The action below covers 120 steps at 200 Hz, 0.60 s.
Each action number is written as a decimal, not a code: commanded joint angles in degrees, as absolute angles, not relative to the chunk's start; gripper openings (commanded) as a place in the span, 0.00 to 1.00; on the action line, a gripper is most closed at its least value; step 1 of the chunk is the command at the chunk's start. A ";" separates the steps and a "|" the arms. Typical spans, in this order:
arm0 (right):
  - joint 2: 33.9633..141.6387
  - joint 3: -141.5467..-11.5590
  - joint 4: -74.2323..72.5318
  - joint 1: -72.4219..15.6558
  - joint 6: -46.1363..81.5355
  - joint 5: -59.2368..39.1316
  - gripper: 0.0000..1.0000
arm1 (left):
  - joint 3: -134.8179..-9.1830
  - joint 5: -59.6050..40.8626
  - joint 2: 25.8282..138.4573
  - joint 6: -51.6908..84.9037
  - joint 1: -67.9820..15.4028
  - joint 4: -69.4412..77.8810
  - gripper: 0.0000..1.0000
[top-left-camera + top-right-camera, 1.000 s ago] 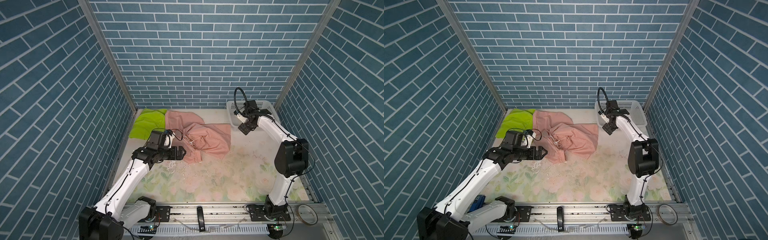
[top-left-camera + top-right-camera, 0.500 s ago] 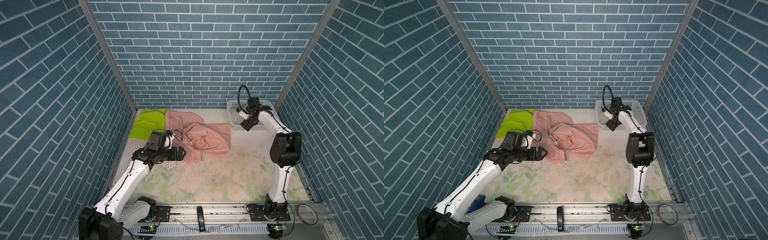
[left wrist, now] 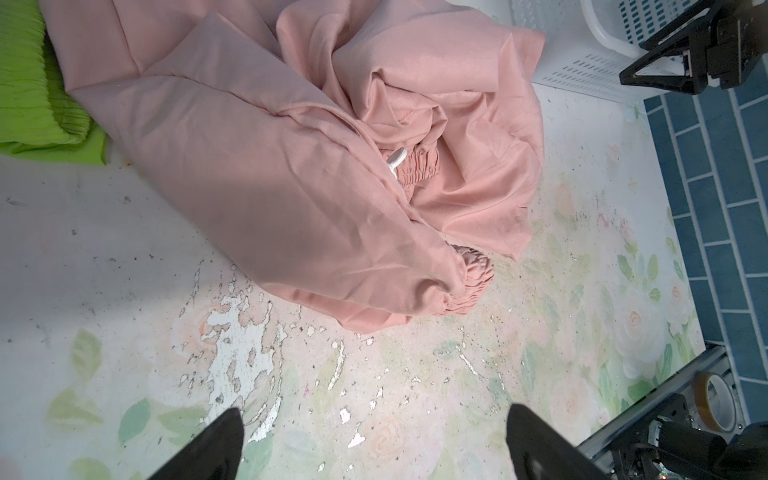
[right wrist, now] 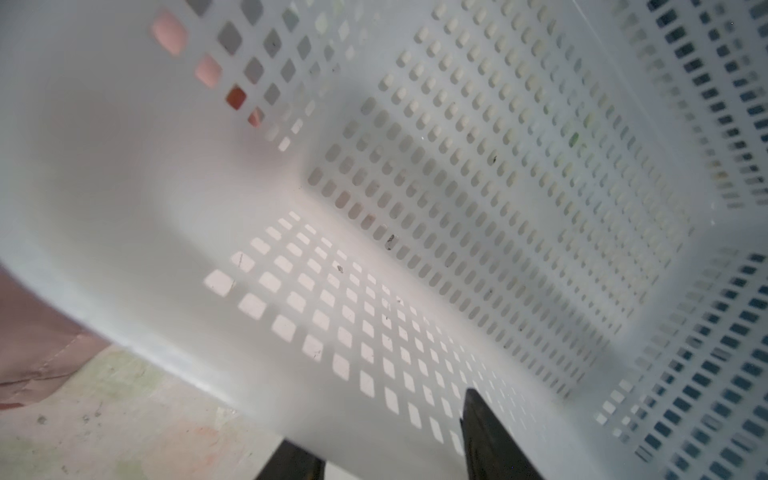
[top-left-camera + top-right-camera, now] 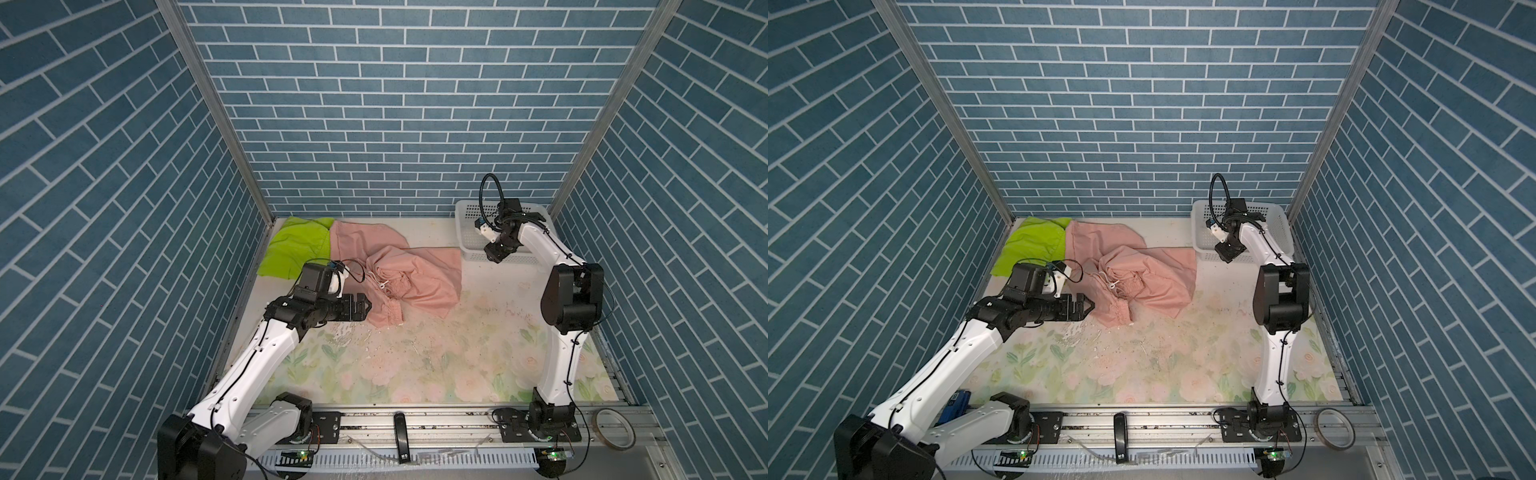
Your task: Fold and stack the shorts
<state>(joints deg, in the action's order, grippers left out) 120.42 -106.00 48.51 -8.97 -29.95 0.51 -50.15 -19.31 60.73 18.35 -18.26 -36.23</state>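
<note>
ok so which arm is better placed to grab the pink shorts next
Left. The left tool, open, hangs just short of the crumpled salmon pink fabric shorts, at their gathered waistband end. The right tool is across the table at the white perforated plastic basket, astride its wall.

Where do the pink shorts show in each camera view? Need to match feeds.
In a top view: pink shorts crumpled toward the back, right of the green pair.
In a top view: pink shorts, same spot.
Left wrist: large heap beside the green pair.
Right wrist: a pink sliver outside the white basket.
Shared landmark: the white basket, seen in all four.
</note>
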 commanded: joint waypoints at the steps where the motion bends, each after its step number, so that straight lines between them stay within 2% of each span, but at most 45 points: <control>1: 118.98 -104.04 50.01 -9.18 -22.59 -4.02 0.44 | -49.40 -18.79 60.82 18.37 -18.54 -36.12 1.00; 38: 118.75 -104.07 48.45 -9.45 -14.90 -4.75 0.28 | -49.49 -18.71 61.26 18.30 -18.53 -36.12 1.00; 58: 118.46 -103.67 46.61 -9.56 -11.42 -6.81 0.28 | -49.66 -18.79 61.54 18.19 -18.50 -36.18 1.00; 88: 120.18 -105.91 45.10 -9.54 -8.88 -4.29 0.55 | -49.76 -18.81 61.45 18.33 -18.53 -36.07 1.00; 120: 121.83 -110.16 47.83 -9.56 -9.83 -0.03 0.62 | -49.59 -18.80 61.04 18.46 -18.54 -36.16 1.00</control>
<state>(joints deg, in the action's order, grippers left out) 121.25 -107.39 46.04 -9.43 -11.90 -2.87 -50.15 -19.16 61.41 18.50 -18.28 -36.18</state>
